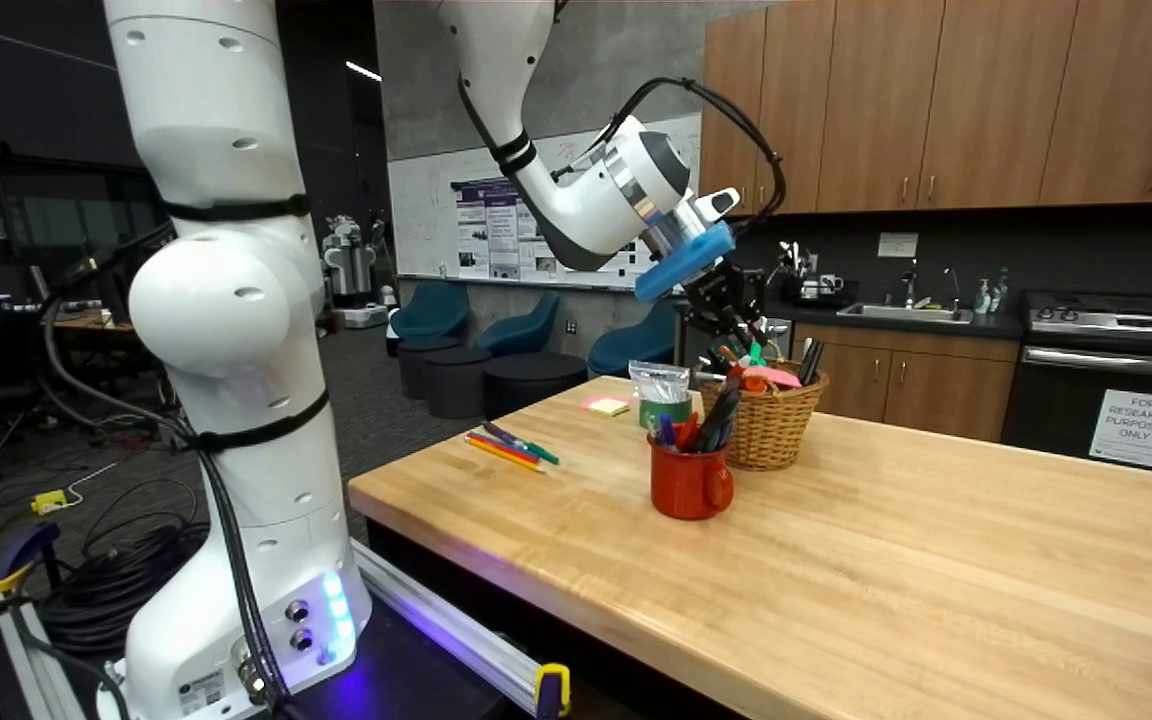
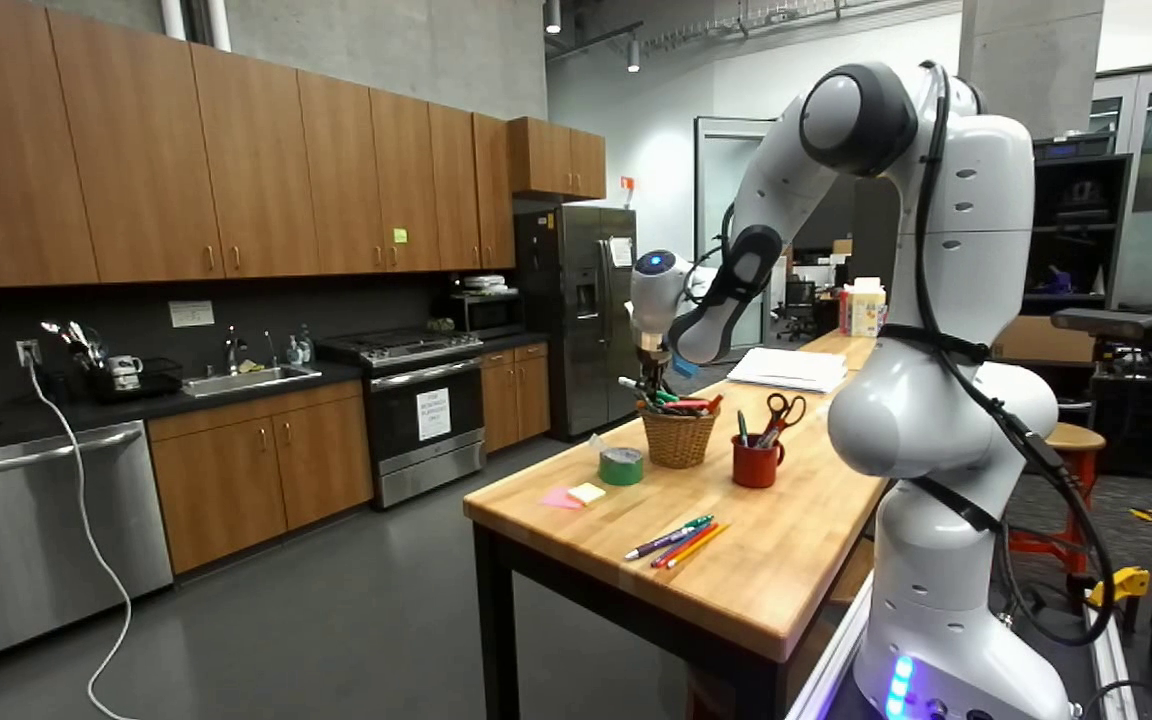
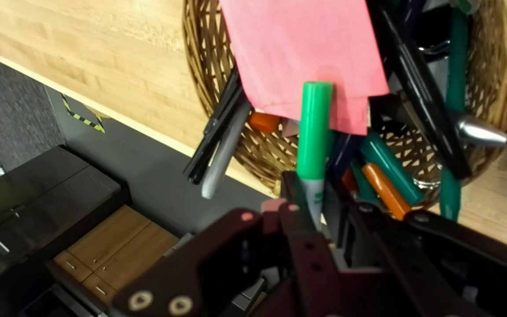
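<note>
My gripper [image 3: 313, 191] is shut on a green marker [image 3: 315, 127] in the wrist view, its bright cap pointing away from the fingers. Beneath lies the wicker basket [image 3: 203, 61], filled with pens and a pink sticky-note pad [image 3: 302, 48]. The marker's cap overlaps the pad in that view; whether they touch I cannot tell. An orange pen [image 3: 385, 189], black pens [image 3: 425, 97] and teal pens lie around it. In both exterior views the gripper [image 1: 744, 328] [image 2: 654, 378] points down just over the basket [image 1: 771, 430] [image 2: 678, 440].
A red mug [image 1: 686, 488] with pens and scissors [image 2: 784, 412] stands beside the basket. Near it are a green tape roll [image 2: 621, 468], sticky notes [image 2: 586, 493] and several pens and pencils [image 1: 508, 450] on the wooden table [image 1: 886, 560]. White papers [image 2: 789, 368] lie farther along.
</note>
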You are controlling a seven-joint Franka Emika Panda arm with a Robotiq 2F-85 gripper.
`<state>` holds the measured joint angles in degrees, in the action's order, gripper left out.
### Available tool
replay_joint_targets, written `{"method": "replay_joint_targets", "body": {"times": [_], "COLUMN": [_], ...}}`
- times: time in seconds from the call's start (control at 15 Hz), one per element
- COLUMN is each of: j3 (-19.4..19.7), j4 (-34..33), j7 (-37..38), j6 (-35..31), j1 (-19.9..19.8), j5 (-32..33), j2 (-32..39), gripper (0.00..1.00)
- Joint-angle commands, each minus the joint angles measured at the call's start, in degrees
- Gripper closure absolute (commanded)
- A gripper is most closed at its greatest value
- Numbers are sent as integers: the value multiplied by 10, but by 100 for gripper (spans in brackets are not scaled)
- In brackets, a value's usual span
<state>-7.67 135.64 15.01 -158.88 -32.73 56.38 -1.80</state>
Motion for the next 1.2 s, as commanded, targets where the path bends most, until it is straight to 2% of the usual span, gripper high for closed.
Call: {"method": "replay_joint_targets", "body": {"times": [0.0,0.53,1.13], "j3": [10,22,24], "j4": [-4,2,-15], "j7": [6,17,20], "j6": [-24,-46,-100], "j1": [-10,-9,-8], "j5": [19,31,34], "j2": [12,-1,17], "gripper": [96,96,96]}}
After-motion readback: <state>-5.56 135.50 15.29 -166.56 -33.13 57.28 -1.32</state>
